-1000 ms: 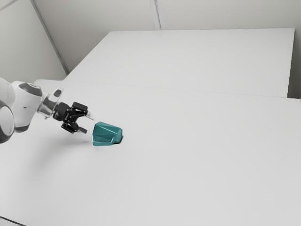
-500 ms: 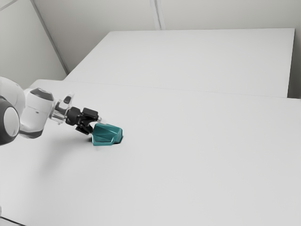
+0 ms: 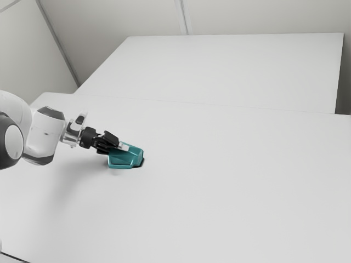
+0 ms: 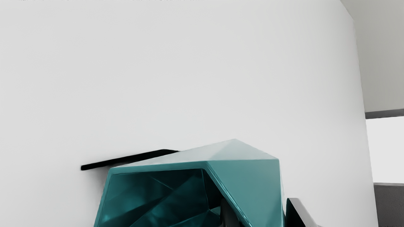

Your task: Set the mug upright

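Wrist view: glossy teal mug [image 4: 249, 183], sharply faceted, darkly hollow inside.

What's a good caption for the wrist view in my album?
Teal mug on its side, one finger inside its mouth, another outside.

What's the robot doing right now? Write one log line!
mug: on its side | gripper: shut on its wall, one finger inside | upright: no

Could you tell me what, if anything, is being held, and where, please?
The gripper holds the teal mug by its wall, one finger inside, one outside.
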Motion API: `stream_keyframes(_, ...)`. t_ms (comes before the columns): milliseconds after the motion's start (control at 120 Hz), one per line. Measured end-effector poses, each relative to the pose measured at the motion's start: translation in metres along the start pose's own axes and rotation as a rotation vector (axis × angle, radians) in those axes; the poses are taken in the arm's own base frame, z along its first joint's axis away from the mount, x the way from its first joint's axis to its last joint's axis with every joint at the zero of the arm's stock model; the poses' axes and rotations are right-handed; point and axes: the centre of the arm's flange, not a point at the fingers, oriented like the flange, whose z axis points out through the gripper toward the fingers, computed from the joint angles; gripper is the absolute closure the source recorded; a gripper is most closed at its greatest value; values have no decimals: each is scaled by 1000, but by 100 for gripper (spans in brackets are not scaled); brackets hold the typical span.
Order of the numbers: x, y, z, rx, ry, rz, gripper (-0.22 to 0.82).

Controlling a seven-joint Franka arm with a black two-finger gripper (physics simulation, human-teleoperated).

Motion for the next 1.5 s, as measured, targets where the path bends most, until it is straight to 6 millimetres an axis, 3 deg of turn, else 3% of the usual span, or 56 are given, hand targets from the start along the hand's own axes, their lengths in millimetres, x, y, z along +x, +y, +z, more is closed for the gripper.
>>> stream_keyframes(350, 3, 6, 5, -24, 14, 37, 69)
stream_keyframes(650, 12, 25, 13, -65, 20, 76, 75)
stream_keyframes(733, 28, 43, 7, -52, 16, 127, 75)
stream_keyframes(800, 50, 69, -3, 3, -22, 207, 76)
stream_keyframes(892, 77, 110, -22, 163, -152, 343, 75)
stream_keyframes(967, 84, 124, -33, 319, -276, 404, 76)
stream_keyframes(1117, 76, 96, -32, 587, -458, 407, 75)
stream_keyframes(1242, 71, 75, -30, 744, -476, 399, 76)
stream_keyframes(1500, 78, 66, -36, 902, -385, 359, 78)
